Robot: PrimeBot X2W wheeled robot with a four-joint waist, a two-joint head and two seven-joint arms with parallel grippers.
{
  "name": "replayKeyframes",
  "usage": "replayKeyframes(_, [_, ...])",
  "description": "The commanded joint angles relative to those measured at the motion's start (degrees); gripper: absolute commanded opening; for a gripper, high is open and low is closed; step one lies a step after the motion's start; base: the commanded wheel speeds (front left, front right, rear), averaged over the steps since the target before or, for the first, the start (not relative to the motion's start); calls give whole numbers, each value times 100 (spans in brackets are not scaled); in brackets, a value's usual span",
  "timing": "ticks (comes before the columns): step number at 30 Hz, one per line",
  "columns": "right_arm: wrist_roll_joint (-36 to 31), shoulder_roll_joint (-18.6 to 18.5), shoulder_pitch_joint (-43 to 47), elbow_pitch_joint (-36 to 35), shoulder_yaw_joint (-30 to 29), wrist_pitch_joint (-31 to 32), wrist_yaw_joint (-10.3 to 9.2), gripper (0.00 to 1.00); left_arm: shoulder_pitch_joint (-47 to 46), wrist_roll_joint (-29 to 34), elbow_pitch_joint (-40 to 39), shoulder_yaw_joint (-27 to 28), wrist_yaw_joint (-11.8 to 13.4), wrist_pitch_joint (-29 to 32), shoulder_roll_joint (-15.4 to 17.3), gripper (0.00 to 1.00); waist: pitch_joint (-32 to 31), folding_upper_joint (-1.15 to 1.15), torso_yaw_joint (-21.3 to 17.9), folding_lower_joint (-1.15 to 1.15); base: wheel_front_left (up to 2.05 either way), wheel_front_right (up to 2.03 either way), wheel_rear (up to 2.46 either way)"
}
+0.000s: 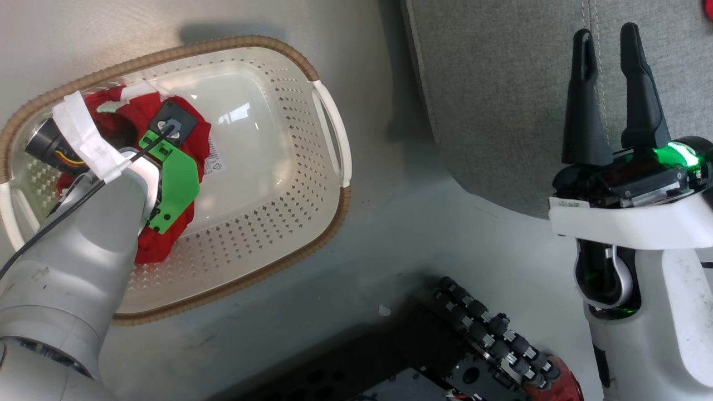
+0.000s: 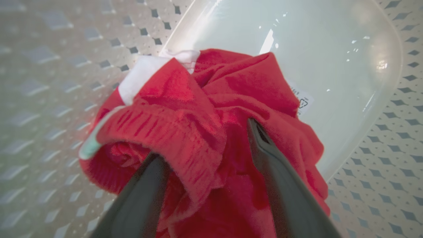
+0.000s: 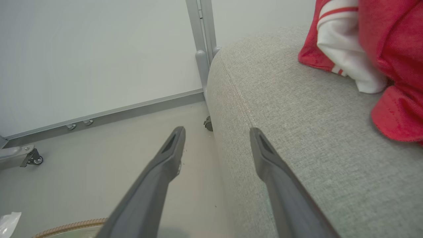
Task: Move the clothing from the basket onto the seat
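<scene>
Waiting in basket: basket garment, red, bunched at the 9 o'clock end of the basket in head view.
Done: seat garment, red and white, lies on the seat, 2 o'clock in right wrist view.
Left jaws: wide, straddling a fold of the basket garment, not closed on it.
Right jaws: wide, empty, over the seat edge.
Progress: roughly half; grab, lift and carry of the second piece to do.

A crumpled bright-red garment with white trim lies bunched at the 9 o'clock end of the oval cream perforated basket, which stands upright with its brown woven-look rim on top. The grey woven seat sits at the basket's 2 o'clock. A second garment, red with white stripes, lies heaped on it.
</scene>
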Motion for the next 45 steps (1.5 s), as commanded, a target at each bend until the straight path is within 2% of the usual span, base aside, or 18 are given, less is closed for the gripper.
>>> replayKeyframes(1, [145, 0, -19, -16, -71, -19, -1, 100, -105, -46, 9, -8, 17, -97, 39, 34, 140, 0, -136, -1, 0, 0, 0])
replayKeyframes(2, [177, 2, -3, -21, -103, -19, -1, 100, -97, -49, 16, -29, 14, -130, 46, 0, 146, 0, -132, -1, 0, 0, 0])
replayKeyframes(10, [61, 0, -67, -22, -92, -19, -1, 100, 29, -190, 22, -9, -6, -428, 34, 0, 53, 0, -122, -1, 0, 0, 0])
replayKeyframes(19, [-299, -5, 9, 63, -125, -19, -1, 100, 401, -373, -1, 8, 118, -1080, -415, 0, -713, 0, 349, -1, 0, 0, 0])
replayKeyframes(27, [-540, -8, 350, 275, -150, -19, -1, 100, 1085, -901, -28, 351, 141, -1684, -839, 0, -1982, 0, 752, -1, 0, 0, 0])
replayKeyframes(34, [-802, -10, 868, 512, -47, -19, -1, 100, 1932, -1260, -370, 497, 99, -1917, -1059, 0, -3309, 0, 946, -1, 0, 0, 0])
replayKeyframes(40, [-990, -11, 1446, 688, 52, -19, -1, 100, 2702, -1544, -1203, 605, 196, -1949, -1092, 0, -4399, 0, 1015, -1, 0, 0, 0])
replayKeyframes(45, [-1117, -11, 1986, 802, 82, -19, -1, 100, 3291, -1687, -2073, 683, 393, -1947, -1084, 0, -5156, 0, 1071, -1, 0, 0, 0])
